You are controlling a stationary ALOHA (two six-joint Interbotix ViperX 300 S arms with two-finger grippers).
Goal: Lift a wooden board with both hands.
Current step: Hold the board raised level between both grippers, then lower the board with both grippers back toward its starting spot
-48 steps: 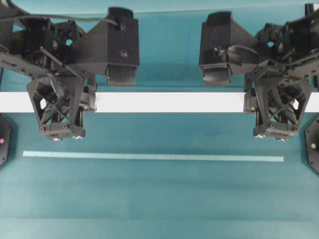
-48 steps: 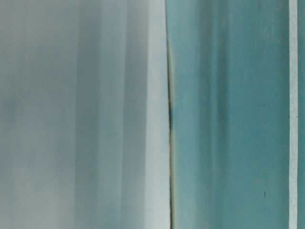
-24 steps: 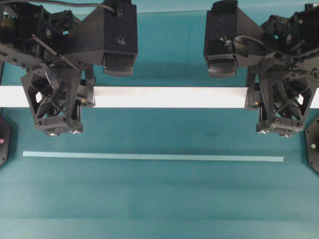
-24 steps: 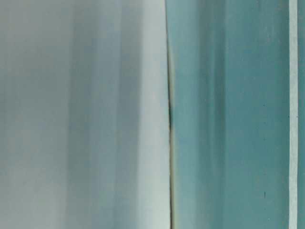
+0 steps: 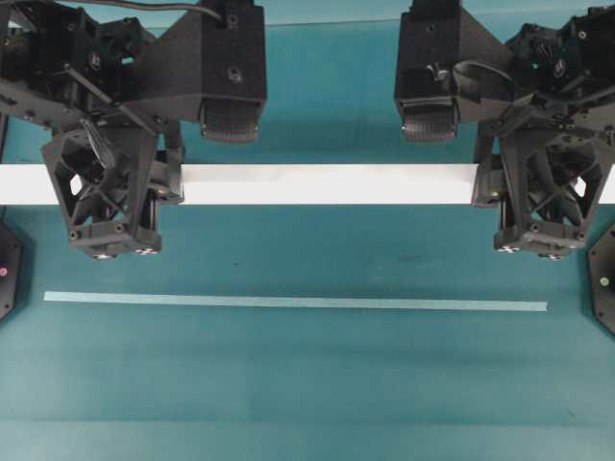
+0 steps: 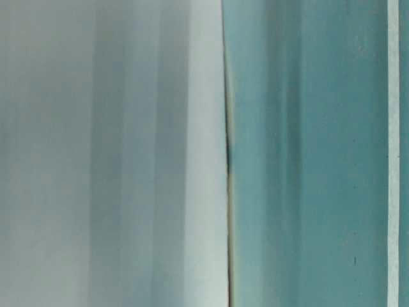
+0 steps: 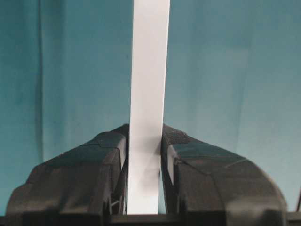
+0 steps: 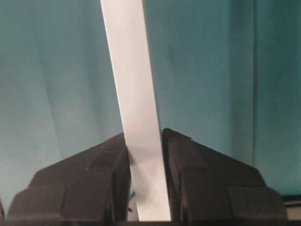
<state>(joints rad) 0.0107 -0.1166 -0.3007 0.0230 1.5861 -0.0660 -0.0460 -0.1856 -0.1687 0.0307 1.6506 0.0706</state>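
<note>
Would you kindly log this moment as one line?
left gripper: shut on wooden board | right gripper: shut on wooden board | teal strip: untouched

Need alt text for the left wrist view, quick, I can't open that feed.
The left gripper is shut on the white wooden board, one black finger on each side. The board runs straight up the frame over the teal table.

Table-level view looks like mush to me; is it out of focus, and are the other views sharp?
Table-level: yes, a blurred pale mass fills the left half. Overhead: sharp, wooden board evenly lit. Wrist views: crisp, left pincer and right pincer both clamp the board.
</note>
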